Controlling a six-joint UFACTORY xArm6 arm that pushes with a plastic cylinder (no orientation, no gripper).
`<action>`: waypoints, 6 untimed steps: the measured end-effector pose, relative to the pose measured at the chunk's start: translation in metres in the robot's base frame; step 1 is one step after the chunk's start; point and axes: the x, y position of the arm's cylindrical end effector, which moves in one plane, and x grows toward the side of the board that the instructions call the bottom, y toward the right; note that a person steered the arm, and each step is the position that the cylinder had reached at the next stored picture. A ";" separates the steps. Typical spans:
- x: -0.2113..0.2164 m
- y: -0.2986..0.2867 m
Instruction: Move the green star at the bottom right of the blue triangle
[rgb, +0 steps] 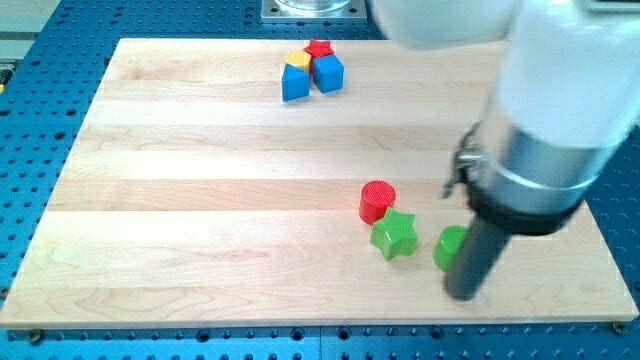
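Note:
The green star (394, 235) lies right of the board's middle, toward the view's bottom, touching a red cylinder (377, 200) just above and to its left. The blue triangle (295, 82) sits far off near the view's top, in a cluster with other blocks. My tip (463, 294) is on the board to the right of the star and slightly below it, about a block's width away. The rod covers part of a green block (449, 246) that lies between the tip and the star; its shape is unclear.
Beside the blue triangle are a blue cube (328, 72), a red star (319, 48) and a yellow block (297, 59). The wooden board (200, 200) rests on a blue perforated table. The arm's bulky white and grey body (545, 110) hides the board's right side.

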 end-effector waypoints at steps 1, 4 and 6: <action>-0.018 0.027; -0.045 -0.153; -0.105 -0.179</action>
